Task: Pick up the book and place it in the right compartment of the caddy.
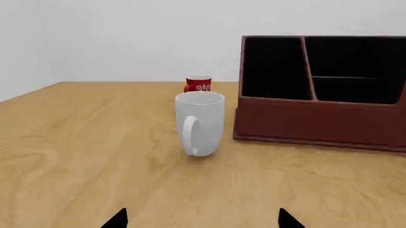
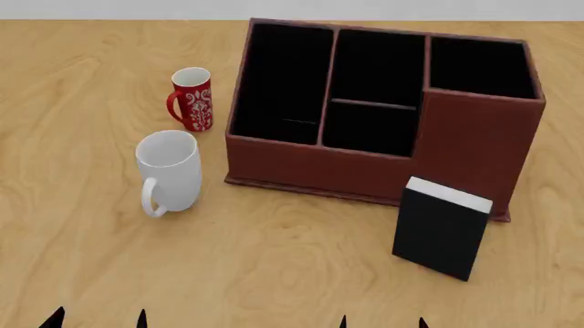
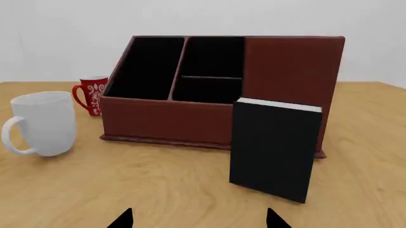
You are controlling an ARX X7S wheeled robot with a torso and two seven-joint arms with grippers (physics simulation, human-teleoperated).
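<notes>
**Book Upright Before Caddy, Both Sets of Fingers Empty**

Worktop [image 2: 82,273]: light wood grain, filling the head view from edge to edge.

Caddy [image 2: 319,167]: reddish-brown box with black lining, occupying the upper centre and upper right of the head view. Long narrow section at frame left, two small sections in the middle, right compartment [image 2: 479,68] at the upper right behind the taller front wall. All sections dark inside, nothing seen in them.

Book [image 2: 441,234]: black cover, white page edges on top, standing upright on the worktop at lower right of the head view. Set just in front of the taller front wall of the caddy; touching or apart cannot be told. Not gripped.

White mug [image 2: 169,171]: left of centre, upright, handle turned toward the lower left.

Red patterned mug [image 2: 193,98]: upper left, beyond the white mug, near the left wall of the caddy.

Left fingers [image 2: 98,319]: two dark tips at the bottom left edge, spread apart, holding nothing.

Right fingers [image 2: 383,321]: two dark tips at the bottom edge right of centre, spread apart, holding nothing, well short of the book.
</notes>
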